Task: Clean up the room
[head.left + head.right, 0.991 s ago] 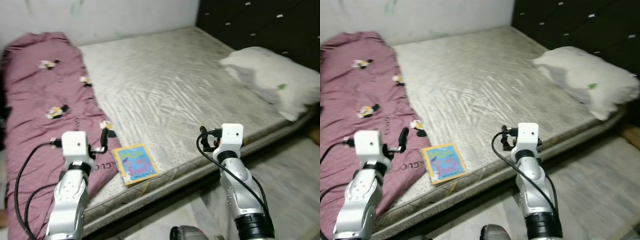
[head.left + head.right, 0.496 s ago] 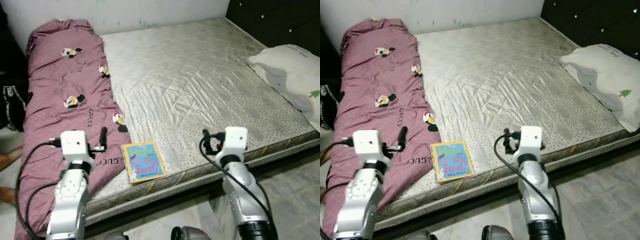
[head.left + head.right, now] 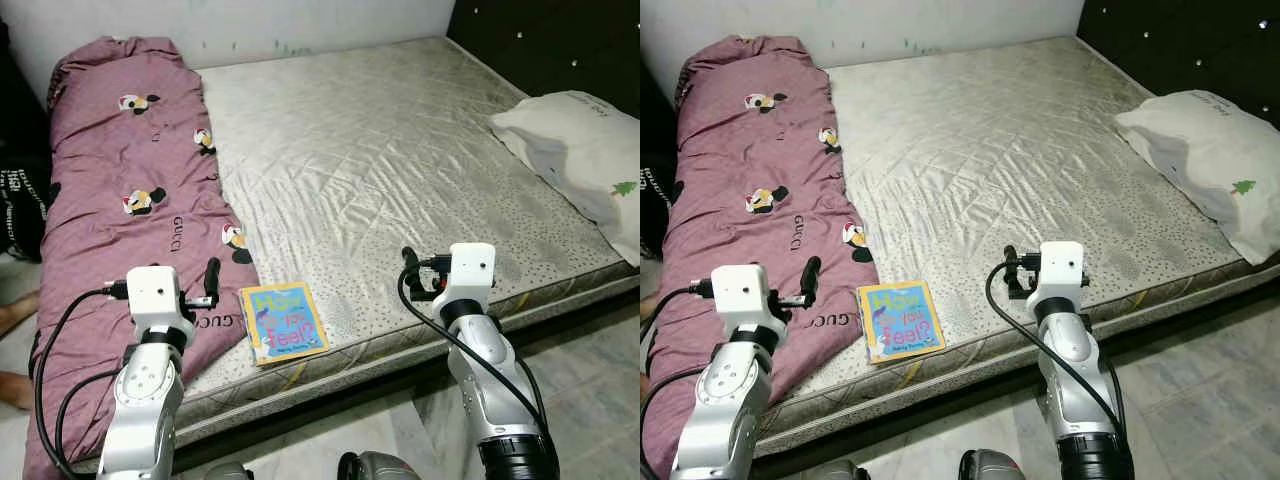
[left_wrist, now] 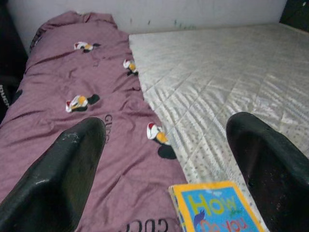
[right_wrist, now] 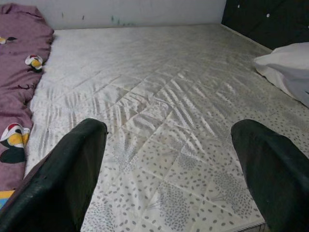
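A colourful children's book [image 3: 285, 322] lies flat near the front edge of the bare mattress [image 3: 380, 170]; its top also appears in the left wrist view as the book [image 4: 215, 207]. A maroon blanket [image 3: 120, 210] with cartoon prints is spread along the mattress's left side. My left gripper [image 3: 210, 280] hovers open over the blanket's edge, just left of the book. My right gripper [image 3: 408, 272] stands open above the mattress's front edge, right of the book. Both hold nothing.
A white pillow [image 3: 575, 160] lies at the right end of the mattress by the dark tufted headboard [image 3: 540, 45]. A white wall [image 3: 250, 20] backs the bed. Grey tiled floor [image 3: 590, 370] runs along the front. Dark clothing [image 3: 15, 200] hangs at far left.
The view has shifted slightly, so the bed sits a little differently in frame. Both grippers hold the same open pose above the mattress edge; the book and blanket have not moved.
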### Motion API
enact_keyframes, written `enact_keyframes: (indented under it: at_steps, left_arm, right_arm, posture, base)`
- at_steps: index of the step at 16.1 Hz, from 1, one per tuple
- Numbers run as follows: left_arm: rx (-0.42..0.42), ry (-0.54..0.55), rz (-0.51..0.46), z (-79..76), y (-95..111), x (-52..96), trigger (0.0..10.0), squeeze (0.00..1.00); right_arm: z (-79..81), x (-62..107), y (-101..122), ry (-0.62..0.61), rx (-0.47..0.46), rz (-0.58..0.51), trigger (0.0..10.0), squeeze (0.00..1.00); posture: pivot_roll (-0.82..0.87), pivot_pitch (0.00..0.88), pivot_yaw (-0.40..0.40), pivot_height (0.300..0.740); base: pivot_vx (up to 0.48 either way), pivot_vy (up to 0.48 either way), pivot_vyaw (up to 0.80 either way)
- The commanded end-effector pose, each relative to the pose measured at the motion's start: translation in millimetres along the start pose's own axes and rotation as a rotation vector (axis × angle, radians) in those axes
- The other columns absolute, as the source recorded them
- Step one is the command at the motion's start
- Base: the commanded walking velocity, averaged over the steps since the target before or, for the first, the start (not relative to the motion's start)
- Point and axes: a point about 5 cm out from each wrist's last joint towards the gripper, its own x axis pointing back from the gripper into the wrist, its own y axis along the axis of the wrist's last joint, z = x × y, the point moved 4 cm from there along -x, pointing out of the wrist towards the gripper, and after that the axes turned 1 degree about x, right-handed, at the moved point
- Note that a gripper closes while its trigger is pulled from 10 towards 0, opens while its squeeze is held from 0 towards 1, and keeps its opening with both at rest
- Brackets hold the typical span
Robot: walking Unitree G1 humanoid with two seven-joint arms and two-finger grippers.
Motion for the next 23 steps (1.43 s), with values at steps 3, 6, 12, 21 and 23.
enact_keyframes:
  at_steps: [3,6,12,21,23]
  left_arm:
    - [-0.025,-0.014,-0.003,-3.9,0.1,2.4,10.0,0.0]
    - [-0.021,-0.005,-0.006,-3.2,0.8,2.0,10.0,0.0]
    - [-0.048,-0.005,0.001,-4.2,0.7,-1.6,10.0,0.0]
    - [0.072,0.063,0.045,1.2,-2.7,-4.8,10.0,0.0]
    - [0.066,0.055,0.028,0.7,1.4,-6.6,10.0,0.0]
  right_arm:
    - [-0.6,5.3,-4.7,0.018,0.015,0.013,10.0,0.0]
    - [3.6,3.2,-4.8,0.025,0.029,0.016,10.0,0.0]
    - [3.5,0.6,-2.2,0.029,0.039,0.008,10.0,0.0]
    - [9.1,-4.3,1.6,0.057,0.042,-0.008,10.0,0.0]
    - [9.5,-7.0,2.8,0.06,0.046,-0.01,10.0,0.0]
  posture:
    - [-0.03,0.062,-0.025,0.74]
    - [-0.03,0.066,-0.026,0.74]
    - [-0.03,0.066,-0.029,0.687]
    - [-0.02,0.059,-0.036,0.636]
    - [-0.02,0.059,-0.035,0.636]
  base:
    - [0.0,0.0,0.0]
    - [0.0,0.0,0.0]
    - [0.0,0.0,0.0]
    - [0.0,0.0,0.0]
    - [0.0,0.0,0.0]
